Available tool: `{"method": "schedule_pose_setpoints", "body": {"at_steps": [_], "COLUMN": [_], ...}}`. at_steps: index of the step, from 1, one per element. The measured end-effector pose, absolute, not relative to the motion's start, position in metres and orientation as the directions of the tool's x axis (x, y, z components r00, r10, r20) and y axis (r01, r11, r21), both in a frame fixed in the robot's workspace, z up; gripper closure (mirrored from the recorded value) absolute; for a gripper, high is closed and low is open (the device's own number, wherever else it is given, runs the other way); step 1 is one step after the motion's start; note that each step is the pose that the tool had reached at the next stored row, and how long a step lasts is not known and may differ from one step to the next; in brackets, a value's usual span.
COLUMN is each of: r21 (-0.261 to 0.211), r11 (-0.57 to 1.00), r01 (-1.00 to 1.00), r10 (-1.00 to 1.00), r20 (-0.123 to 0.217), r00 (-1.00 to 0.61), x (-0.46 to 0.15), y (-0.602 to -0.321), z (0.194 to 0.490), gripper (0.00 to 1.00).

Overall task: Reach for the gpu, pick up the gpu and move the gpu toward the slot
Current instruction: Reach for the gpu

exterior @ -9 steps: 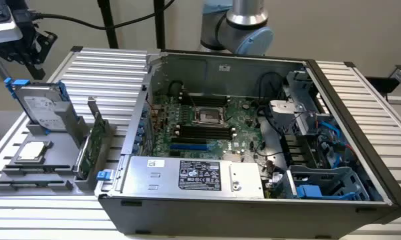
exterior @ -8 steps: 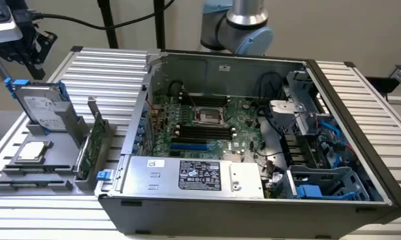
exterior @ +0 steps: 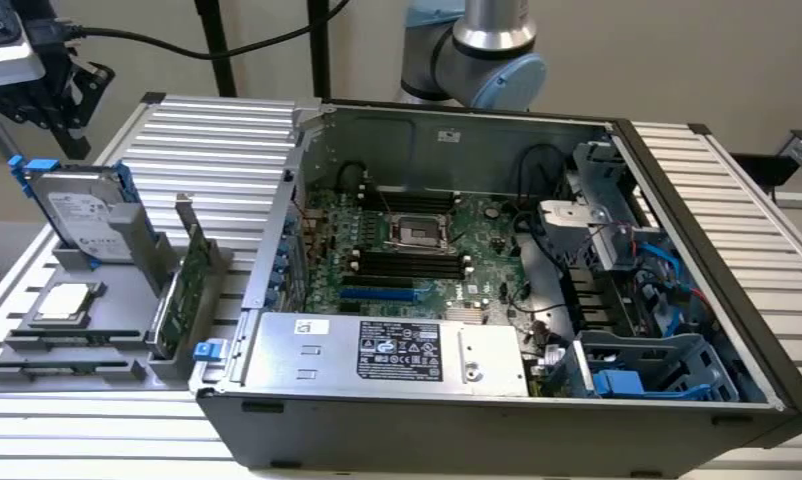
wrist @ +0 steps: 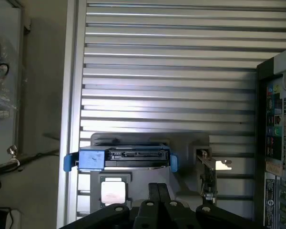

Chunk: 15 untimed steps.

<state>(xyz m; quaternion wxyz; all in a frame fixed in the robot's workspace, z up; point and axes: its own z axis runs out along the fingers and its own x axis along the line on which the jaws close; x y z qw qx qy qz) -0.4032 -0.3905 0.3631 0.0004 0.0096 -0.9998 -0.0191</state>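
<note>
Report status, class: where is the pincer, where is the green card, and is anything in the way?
Pincer above the grey rack, clear of the green card. Card upright in rack, untouched. Hard drive stands beside it.

— Is anything reading clearly on the power supply (exterior: pixel 308 362)?
— Its black label (exterior: pixel 401 350) is carrying white print and small marks, but no word or number is coming through.
— And the hard drive (exterior: pixel 88 225)?
— Its white label (exterior: pixel 70 212) is showing dark lines of print, none legible.
— What about the computer case's rear panel (wrist: pixel 279 143)?
— An orange sticker (wrist: pixel 274 167) and coloured port rings are showing there, yet nothing is reading as text.
</note>
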Motion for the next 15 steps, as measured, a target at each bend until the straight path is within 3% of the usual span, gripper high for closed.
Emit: {"method": "schedule_pose_setpoints", "body": {"at_steps": [15], "r21": [0.037], "r11": [0.999], "r01": [-0.019], "r10": [-0.019], "r20": [-0.001], "r00": [-1.000], "x": [-0.370], "y": [-0.411], "z": [0.360], "gripper": [0.89]}}
